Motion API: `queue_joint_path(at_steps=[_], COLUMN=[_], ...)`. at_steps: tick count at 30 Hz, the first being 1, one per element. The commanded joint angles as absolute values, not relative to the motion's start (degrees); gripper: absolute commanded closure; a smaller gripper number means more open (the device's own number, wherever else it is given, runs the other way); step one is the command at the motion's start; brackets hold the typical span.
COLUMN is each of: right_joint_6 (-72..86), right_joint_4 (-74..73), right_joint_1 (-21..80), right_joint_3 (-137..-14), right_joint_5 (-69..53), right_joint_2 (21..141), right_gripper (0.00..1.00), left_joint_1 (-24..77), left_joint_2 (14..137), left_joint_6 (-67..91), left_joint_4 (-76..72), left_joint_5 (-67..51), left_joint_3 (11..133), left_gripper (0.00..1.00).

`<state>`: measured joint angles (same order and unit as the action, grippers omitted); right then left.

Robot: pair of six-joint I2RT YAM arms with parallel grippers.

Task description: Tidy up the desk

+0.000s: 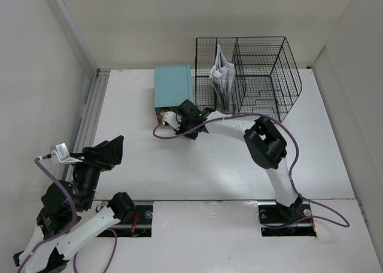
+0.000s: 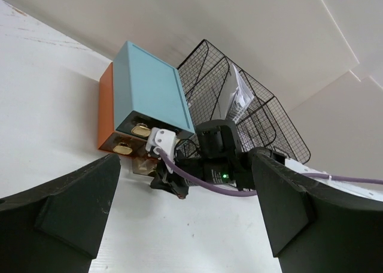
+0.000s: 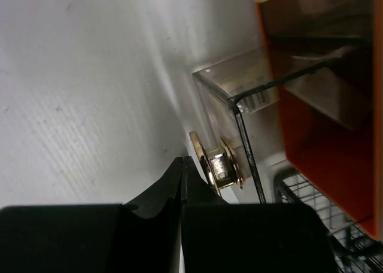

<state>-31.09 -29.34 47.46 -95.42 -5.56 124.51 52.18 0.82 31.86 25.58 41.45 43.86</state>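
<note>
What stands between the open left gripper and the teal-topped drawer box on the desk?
The right gripper, shut, trailing its purple cable, sits at the front of the drawer box, directly in the line of the left gripper. Nothing else visible lies on the desk between them.

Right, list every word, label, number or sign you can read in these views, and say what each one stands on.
No text can be read in any view.
papers in the black wire rack: faint grey print, too small and blurred to read.
teal-topped drawer box: no label or marking shows.
</note>
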Motion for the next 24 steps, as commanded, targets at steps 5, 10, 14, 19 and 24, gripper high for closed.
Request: queue_joint_path(at_steps=[5, 10, 14, 19, 24], right_joint_6=[-29.9, -29.2, -28.7, -34.4, -54.5], right_joint_4=[-14.5, -11.9, -11.9, -22.2, -46.6], right_joint_1=[48.6, 48.6, 48.6, 48.6, 48.6], right_joint_3=[-94.7, -96.9, -99.5, -101.2, -98.3], right_joint_5=[13.3, 15.7, 17.8, -2.6, -35.6], right_joint_2=[124.2, 125.9, 127.7, 125.1, 112.5], right_gripper=[1.0, 1.0, 1.0, 1.0, 0.28], left_joint_1=[52.5, 52.5, 52.5, 52.5, 52.5], left_joint_2=[0.1, -0.4, -0.4, -0.4, -0.4], left_joint_6=[31.6, 32.2, 32.2, 32.2, 32.2], left_joint_4=[24.3, 24.3, 24.3, 24.3, 24.3], left_joint_5=[42.1, 42.1, 42.1, 42.1, 42.1], left_joint_3=[43.8, 43.8, 43.8, 43.8, 43.8], left_gripper=[0.09, 0.09, 0.09, 0.09, 0.06])
